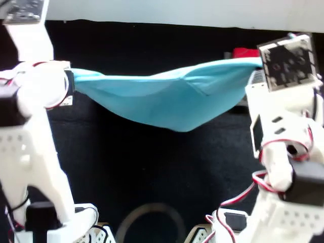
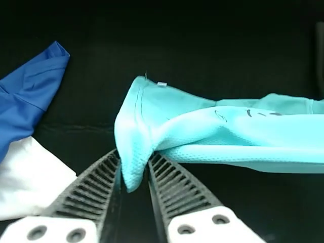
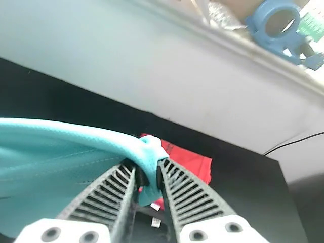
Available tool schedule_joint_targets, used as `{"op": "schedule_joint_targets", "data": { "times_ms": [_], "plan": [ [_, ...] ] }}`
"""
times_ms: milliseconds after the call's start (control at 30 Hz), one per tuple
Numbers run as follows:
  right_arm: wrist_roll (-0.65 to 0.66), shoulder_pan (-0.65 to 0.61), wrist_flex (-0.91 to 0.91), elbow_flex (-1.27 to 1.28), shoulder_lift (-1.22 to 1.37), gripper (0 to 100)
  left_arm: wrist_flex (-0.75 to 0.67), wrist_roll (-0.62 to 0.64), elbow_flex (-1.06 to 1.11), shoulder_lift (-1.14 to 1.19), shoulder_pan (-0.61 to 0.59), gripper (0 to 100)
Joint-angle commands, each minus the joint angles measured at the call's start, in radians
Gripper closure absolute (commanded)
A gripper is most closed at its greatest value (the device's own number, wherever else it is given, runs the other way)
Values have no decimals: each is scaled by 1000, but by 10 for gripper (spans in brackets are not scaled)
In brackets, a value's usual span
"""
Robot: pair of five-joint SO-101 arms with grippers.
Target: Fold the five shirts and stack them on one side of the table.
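A light blue shirt (image 1: 172, 96) hangs stretched in the air between the two arms, sagging in the middle above the black table (image 1: 152, 172). My left gripper (image 2: 134, 174) is shut on one bunched end of the light blue shirt (image 2: 202, 134); it sits at the left in the high view (image 1: 70, 83). My right gripper (image 3: 147, 179) is shut on the other end of the light blue shirt (image 3: 55, 152), at the right in the high view (image 1: 255, 68).
A dark blue shirt (image 2: 28, 96) and a white shirt (image 2: 25, 182) lie on the table beyond the left gripper. A red shirt (image 3: 190, 159) lies at the table's far right (image 1: 245, 52). A pale wall (image 3: 152, 66) rises behind the table.
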Motion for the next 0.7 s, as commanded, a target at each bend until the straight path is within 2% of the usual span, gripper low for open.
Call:
{"op": "schedule_joint_targets", "data": {
  "times_ms": [0,233,467,667],
  "plan": [
    [5,44,-71,-48,-77,991,6,15,-68,-77,4,991],
    [6,58,-142,-48,-217,992,8,12,-61,-151,4,991],
    [6,58,-159,-48,-291,992,6,11,139,-162,2,991],
    [6,59,-154,-48,-389,992,6,12,105,-223,-53,991]
  ]
}}
